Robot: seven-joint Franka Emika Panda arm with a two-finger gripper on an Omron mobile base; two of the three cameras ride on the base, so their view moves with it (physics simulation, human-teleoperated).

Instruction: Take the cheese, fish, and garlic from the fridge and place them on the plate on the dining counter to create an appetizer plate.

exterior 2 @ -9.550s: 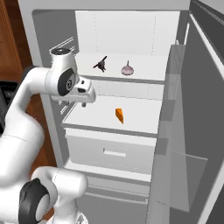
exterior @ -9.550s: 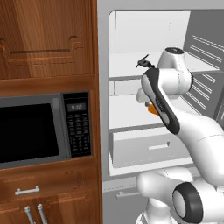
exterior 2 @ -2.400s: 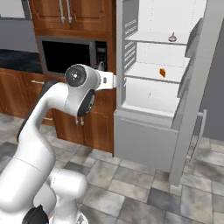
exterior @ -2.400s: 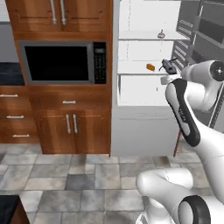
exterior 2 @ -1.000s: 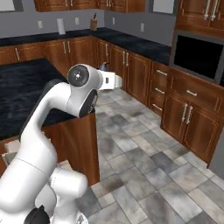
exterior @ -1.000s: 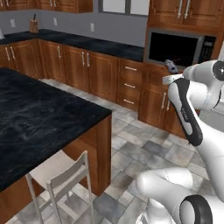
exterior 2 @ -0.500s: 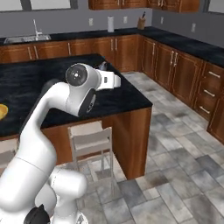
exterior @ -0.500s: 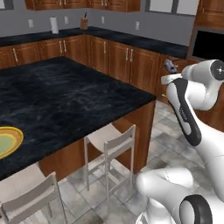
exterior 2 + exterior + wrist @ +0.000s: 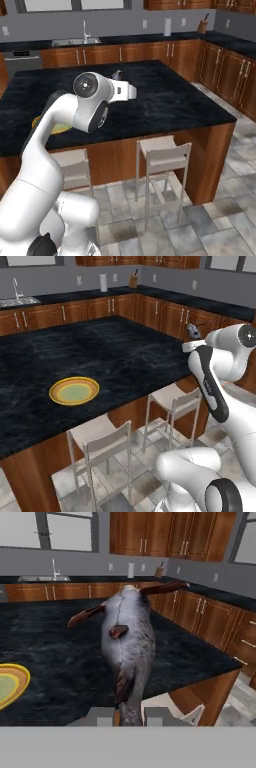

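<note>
Home kitchen: wood cabinets [image 9: 160, 311], sink [image 9: 85, 40], knife block [image 9: 134, 280], black stone island surface [image 9: 100, 351] with stools [image 9: 162, 155].

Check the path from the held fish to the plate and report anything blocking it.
Nothing visible blocks it. The gripper is shut on the fish, and bare black top of the dining counter lies between it and the plate, which has no food on it.

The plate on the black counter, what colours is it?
The plate has an orange-yellow rim and a pale green middle, clearest in the left base view.
</note>
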